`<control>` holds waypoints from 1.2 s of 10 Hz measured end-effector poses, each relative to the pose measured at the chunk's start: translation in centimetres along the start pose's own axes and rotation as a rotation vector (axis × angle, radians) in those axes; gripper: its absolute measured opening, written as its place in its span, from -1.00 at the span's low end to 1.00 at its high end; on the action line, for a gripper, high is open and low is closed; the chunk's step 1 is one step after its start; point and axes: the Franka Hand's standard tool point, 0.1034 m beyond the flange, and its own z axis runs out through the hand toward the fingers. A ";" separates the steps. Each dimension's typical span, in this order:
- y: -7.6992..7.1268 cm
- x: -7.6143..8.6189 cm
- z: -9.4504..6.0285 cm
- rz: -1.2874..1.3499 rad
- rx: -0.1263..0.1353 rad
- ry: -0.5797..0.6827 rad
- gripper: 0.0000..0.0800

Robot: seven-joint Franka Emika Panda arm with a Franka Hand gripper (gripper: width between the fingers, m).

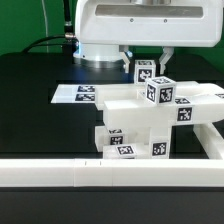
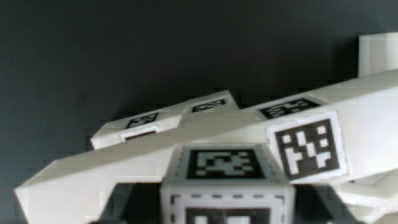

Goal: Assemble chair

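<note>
Marker board (image 1: 82,93): flat on the black table (image 1: 30,100), at the exterior view's left, beyond the parts; nothing rests on it.

Chair stack (image 1: 135,125): white blocks and slabs bunched in the middle of the table, some faces carrying a black-and-white tag. The lower blocks sit nearest the white rail (image 1: 100,172) that runs along the near edge.

Top piece (image 1: 160,92): a tagged block sitting highest on the stack, tilted a little, just under the arm.

Gripper (image 1: 146,62): low over the far side of the stack, just behind that top piece. The fingers are pinching another small tagged block, and the wrist view shows only tagged white faces up close.

Long slab (image 1: 195,100): runs off toward the exterior view's right, resting on the stack.

Step in hand: seems to be fitting or seating an upper part onto the half-built chair, somewhere mid-task.

Next move: likely needs the part squared to its mate and pressed or turned home gently, so the loose stack does not shift.
</note>
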 end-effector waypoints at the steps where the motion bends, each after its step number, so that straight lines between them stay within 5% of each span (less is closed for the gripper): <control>1: 0.0 0.0 0.0 0.092 0.000 0.000 -0.28; 8: -0.2 0.0 0.0 0.583 0.002 -0.001 -0.28; 12: 0.1 0.7 0.0 0.815 0.071 0.023 -0.28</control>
